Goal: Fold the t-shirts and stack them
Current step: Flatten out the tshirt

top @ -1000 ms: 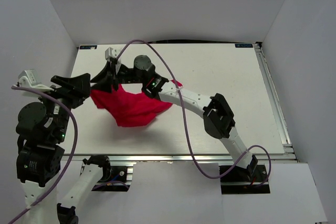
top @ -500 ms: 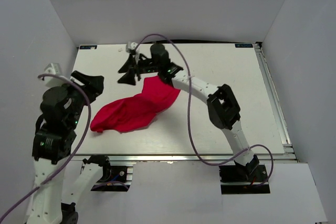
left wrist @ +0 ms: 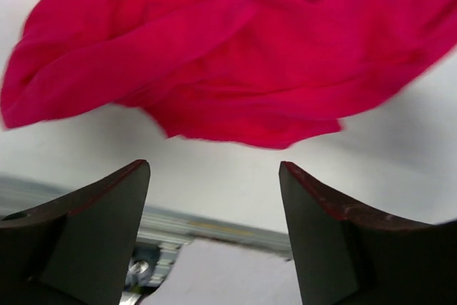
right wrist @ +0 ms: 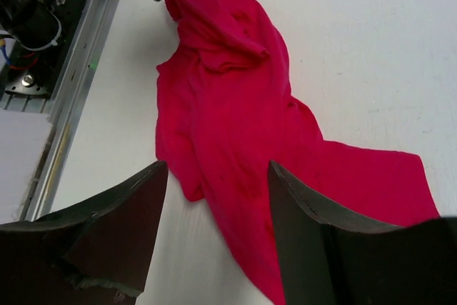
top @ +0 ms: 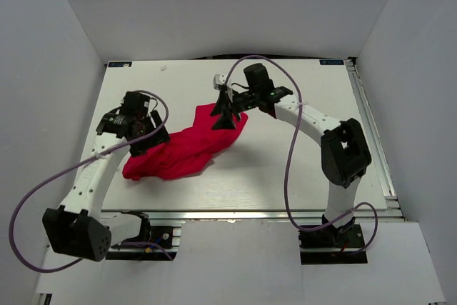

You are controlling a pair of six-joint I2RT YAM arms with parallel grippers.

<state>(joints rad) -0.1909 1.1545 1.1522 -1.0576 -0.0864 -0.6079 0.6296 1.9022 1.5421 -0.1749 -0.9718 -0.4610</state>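
Observation:
The red t-shirt [top: 186,151] lies crumpled in a long diagonal heap on the white table [top: 300,162], running from near left to far right. My left gripper [top: 151,141] hovers at the heap's left end, open; in the left wrist view the t-shirt [left wrist: 235,69] lies beyond the open left gripper [left wrist: 214,166], with no cloth between its fingertips. My right gripper [top: 223,112] is open above the heap's far right end. In the right wrist view the t-shirt [right wrist: 228,119] spreads below the right gripper [right wrist: 218,166], which holds nothing.
An aluminium rail [top: 250,213] runs along the table's near edge and also appears as the rail [right wrist: 78,83] in the right wrist view. White walls close in the table on three sides. A purple cable [top: 285,176] loops from each arm over the table.
The right gripper has opened and let the shirt go, then swung right. The shirt has dropped into a long heap. The left arm has come down to its left end.

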